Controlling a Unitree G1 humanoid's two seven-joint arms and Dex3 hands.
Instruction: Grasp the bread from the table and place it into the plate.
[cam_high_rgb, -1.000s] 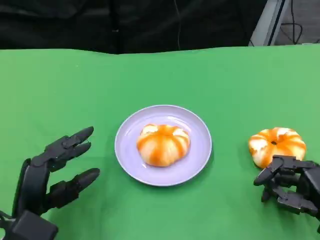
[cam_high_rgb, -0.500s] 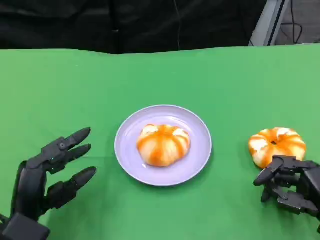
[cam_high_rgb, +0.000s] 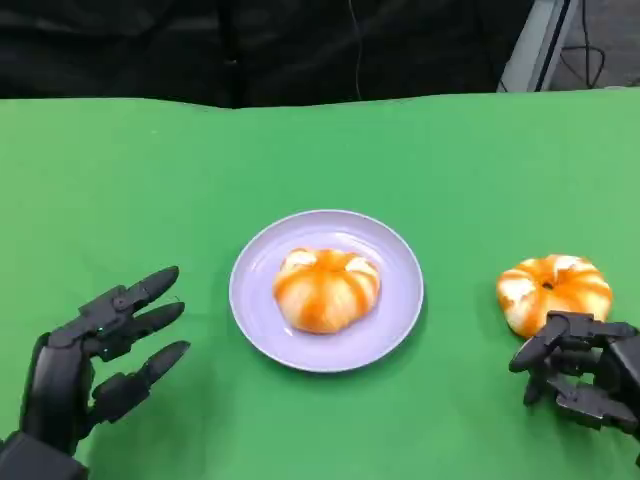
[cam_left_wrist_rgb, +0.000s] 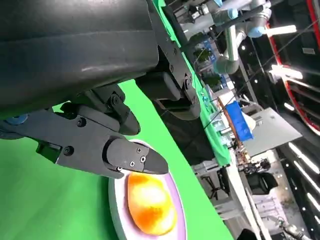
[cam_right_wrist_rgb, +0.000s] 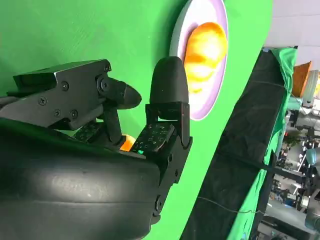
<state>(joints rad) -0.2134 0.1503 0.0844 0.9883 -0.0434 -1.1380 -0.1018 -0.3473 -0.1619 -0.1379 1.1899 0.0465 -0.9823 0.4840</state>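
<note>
Bread right of frame on table, outside plate; right robot hand just below, fingers curled, empty, pre-grasp; left robot hand spread, idle lower left

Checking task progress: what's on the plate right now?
One orange-and-white bread sits on the lilac plate, about at its centre. The plate surface under it is covered. A second bread lies on the green table, just beyond the right hand.

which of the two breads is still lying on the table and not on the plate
The bread at the table's right, just beyond the right hand. It lies on the green cloth, while the other bread sits in the middle of the plate.
</note>
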